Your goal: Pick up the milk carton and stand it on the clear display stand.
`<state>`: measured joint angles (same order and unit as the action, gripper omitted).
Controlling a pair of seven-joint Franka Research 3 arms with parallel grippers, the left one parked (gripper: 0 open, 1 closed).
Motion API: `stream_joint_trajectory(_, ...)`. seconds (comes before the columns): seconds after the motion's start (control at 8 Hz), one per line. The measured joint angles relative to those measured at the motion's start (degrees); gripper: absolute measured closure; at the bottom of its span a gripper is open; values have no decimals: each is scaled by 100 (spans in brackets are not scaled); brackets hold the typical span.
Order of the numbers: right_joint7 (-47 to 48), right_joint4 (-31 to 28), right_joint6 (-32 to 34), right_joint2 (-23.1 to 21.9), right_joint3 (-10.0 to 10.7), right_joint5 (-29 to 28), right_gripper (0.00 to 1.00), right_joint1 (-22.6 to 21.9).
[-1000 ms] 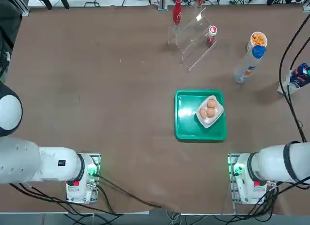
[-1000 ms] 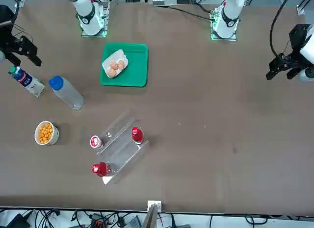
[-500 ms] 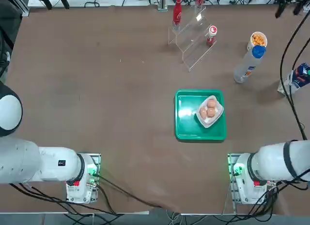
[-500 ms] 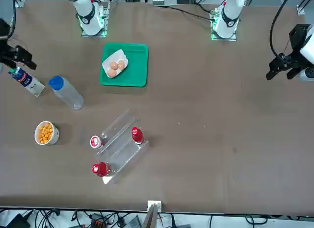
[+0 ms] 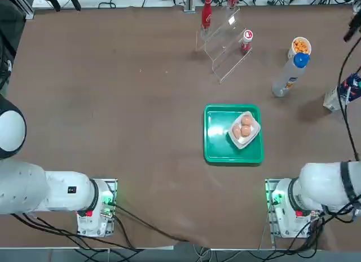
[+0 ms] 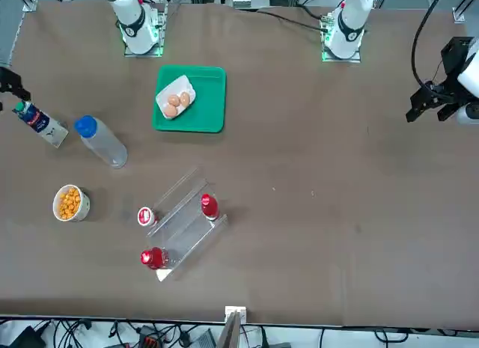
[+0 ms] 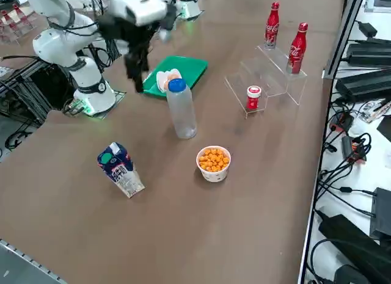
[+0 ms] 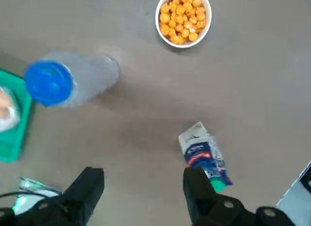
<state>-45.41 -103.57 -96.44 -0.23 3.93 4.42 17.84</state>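
Note:
The milk carton [image 5: 342,95], white with a dark blue upper part and a green patch on top, stands on the table at the robot's far right [image 6: 41,125] [image 7: 121,169]. My right gripper [image 8: 143,192] hangs open high above the table with nothing between its fingers. In the right wrist view the carton [image 8: 204,155] lies just beside one fingertip [image 8: 197,182], well below it. In the right side view the gripper [image 7: 138,79] hovers at the left edge of the green tray. The clear display stand [image 5: 228,56] [image 6: 179,194] [image 7: 269,70] sits at the far edge of the table.
A green tray [image 5: 217,155] holds a white dish of eggs [image 5: 245,128]. A tall clear bottle with a blue cap [image 5: 287,76] and a cup of orange snacks [image 5: 300,46] stand between the carton and the stand. Two red bottles [image 7: 270,24] [image 7: 297,47] and a small red can [image 5: 246,39] are on the stand.
My right arm has swung further out toward the robot's right side, over the carton's area. Its gripper stays open. The carton has not moved.

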Motion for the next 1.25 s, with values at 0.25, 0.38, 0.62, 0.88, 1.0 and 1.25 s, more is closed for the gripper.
stream_joint_trajectory(0.25,-1373,-667,-810,4,7,2,0,639)
stream_joint_trajectory(0.38,-1977,-990,-1220,4,9,2,0,905)
stream_joint_trajectory(0.62,-2877,-1398,-1714,-5,7,2,0,1247)
stream_joint_trajectory(0.88,-3612,-1738,-2233,-15,4,3,0,1519)
stream_joint_trajectory(1.0,-3904,-1928,-2501,-12,4,3,0,1634)
stream_joint_trajectory(1.25,-4306,-2280,-3041,-7,2,3,0,1765)
